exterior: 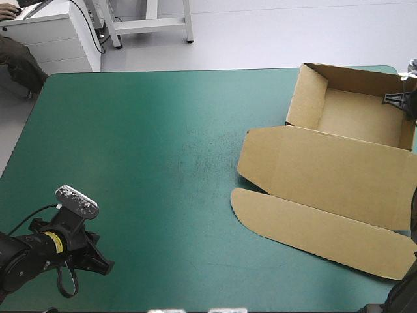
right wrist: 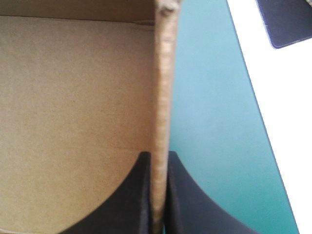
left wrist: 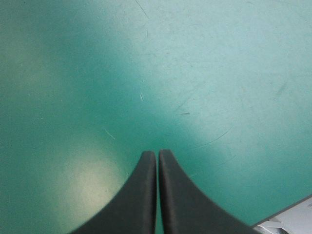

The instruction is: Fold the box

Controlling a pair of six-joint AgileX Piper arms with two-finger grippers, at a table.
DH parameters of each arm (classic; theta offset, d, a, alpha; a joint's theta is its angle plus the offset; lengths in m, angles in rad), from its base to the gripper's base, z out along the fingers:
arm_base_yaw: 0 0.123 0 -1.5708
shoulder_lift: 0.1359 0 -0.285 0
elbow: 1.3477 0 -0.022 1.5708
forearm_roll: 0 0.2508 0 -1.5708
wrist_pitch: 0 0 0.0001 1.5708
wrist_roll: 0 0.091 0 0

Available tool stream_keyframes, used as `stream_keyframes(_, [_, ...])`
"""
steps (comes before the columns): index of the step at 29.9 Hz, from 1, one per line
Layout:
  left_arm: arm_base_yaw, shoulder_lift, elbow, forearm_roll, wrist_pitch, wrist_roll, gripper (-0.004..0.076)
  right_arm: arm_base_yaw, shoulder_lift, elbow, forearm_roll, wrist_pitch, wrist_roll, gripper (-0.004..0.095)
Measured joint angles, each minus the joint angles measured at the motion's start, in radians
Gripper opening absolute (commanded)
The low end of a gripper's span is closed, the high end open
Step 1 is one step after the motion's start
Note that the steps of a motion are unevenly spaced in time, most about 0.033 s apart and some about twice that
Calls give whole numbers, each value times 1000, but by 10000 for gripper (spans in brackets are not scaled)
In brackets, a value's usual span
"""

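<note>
Brown box point(exterior: 326, 171), plain teal-green cover point(exterior: 143, 163), black fingers point(left wrist: 137, 197) (L & R).

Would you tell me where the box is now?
In the high view the box sits at the far right corner of the table, right hand shut on its right wall.

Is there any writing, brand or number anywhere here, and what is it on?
None can be read.
Yellow label on the left arm's wrist: dark marks, too small to read.
Box: plain brown board, no print.
Teal-green cover: no writing.
</note>
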Motion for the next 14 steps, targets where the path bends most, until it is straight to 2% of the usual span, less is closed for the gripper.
stream_keyframes(5, [0, 0, 0, 0, -5, 0, -8, -81, 1, 0, 2, -3, -3, 4])
stream_keyframes(8, [0, 0, 0, 0, -5, 0, -8, -107, 5, 0, 2, -7, -11, 145])
stream_keyframes(11, [0, 0, 0, -1, -5, 0, -8, -120, 16, 0, 16, -2, -11, 456])
stream_keyframes(12, [0, 0, 0, -1, -5, 0, -8, -123, 19, 0, 20, 3, -15, 613])
stream_keyframes(14, [0, 0, 0, -1, -5, 0, -8, -125, 22, 0, 30, 9, -22, 818])
